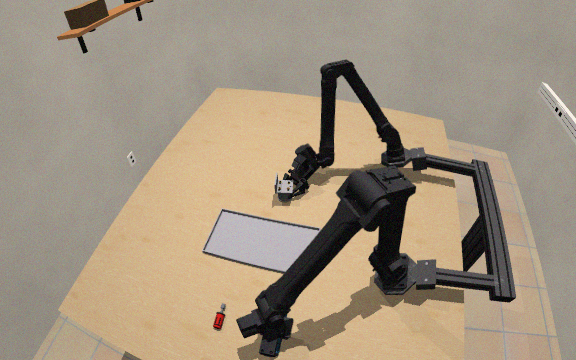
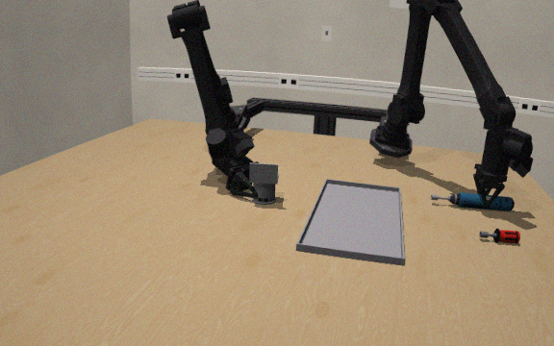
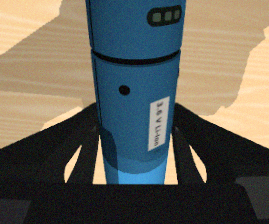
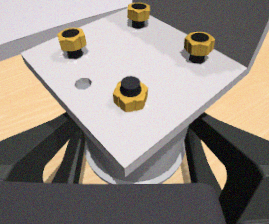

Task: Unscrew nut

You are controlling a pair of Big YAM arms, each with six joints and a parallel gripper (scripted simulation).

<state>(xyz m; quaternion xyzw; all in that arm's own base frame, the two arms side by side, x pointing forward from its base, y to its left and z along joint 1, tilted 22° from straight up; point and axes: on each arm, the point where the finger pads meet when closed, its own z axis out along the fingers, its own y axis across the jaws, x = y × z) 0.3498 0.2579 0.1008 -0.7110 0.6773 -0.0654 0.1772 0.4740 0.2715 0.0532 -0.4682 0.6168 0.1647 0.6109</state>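
The joint module [image 2: 264, 192] stands upright, with the light grey bracket [image 2: 264, 173] [image 4: 150, 62] on top. The near nut [image 4: 130, 96] sits down on the plate, its dark stud poking out above. Three other nuts, at left [image 4: 71, 40], back [image 4: 138, 12] and right [image 4: 199, 44], sit raised near their stud tops. My right gripper [image 4: 134, 113] is shut on the module below the bracket; the fingertips are hidden. The electric nut driver [image 2: 466, 200] [image 3: 135, 32] lies on the table. My left gripper [image 3: 135, 112] [image 2: 488, 203] is shut on its blue barrel, a finger against each side.
A shallow grey tray [image 1: 258, 242] [image 2: 351, 255] lies between the module and the driver. A small red hand driver [image 1: 219, 320] [image 2: 509, 236] lies near the electric driver. The left arm reaches over one end of the tray in the top view.
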